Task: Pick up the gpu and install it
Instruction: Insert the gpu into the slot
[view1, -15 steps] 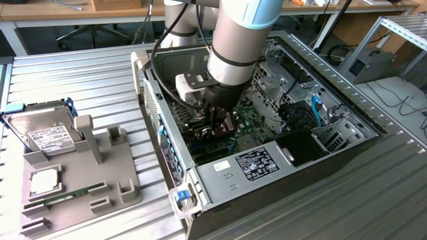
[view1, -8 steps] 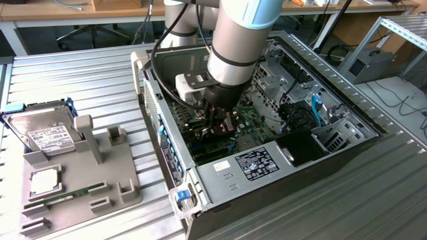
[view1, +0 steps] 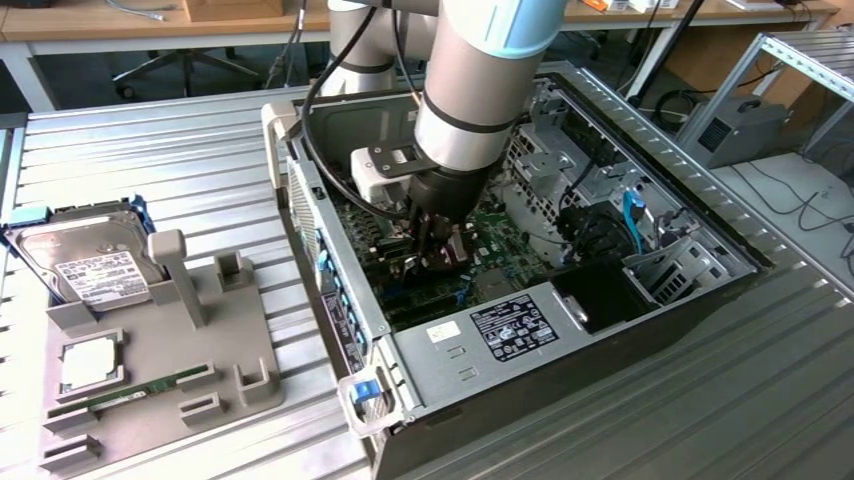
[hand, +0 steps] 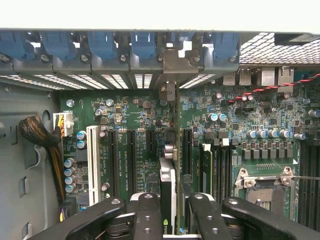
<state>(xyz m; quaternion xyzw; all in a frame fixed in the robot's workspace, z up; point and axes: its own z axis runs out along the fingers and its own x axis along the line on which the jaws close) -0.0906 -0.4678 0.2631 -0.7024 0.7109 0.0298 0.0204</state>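
Note:
The gpu (hand: 168, 186) stands on edge over the green motherboard (hand: 135, 115), in line with a long black expansion slot. Its silver end bracket (hand: 176, 65) sits against the case's rear slot openings, under the blue latches (hand: 145, 45). My gripper (hand: 173, 220) is shut on the card's near end, one black finger (hand: 147, 215) on each side of it. In the exterior view the gripper (view1: 439, 250) reaches straight down into the open computer case (view1: 667, 180), low over the board.
Beside the case at the exterior view's left, a grey fixture (view1: 200, 350) carries a silver hard drive (view1: 87, 265), a chip (view1: 91, 362) and a green RAM stick (view1: 134, 390). Inside the case are a braided cable bundle (hand: 42, 135), the CPU socket (hand: 265, 187) and a labelled power supply (view1: 514, 328).

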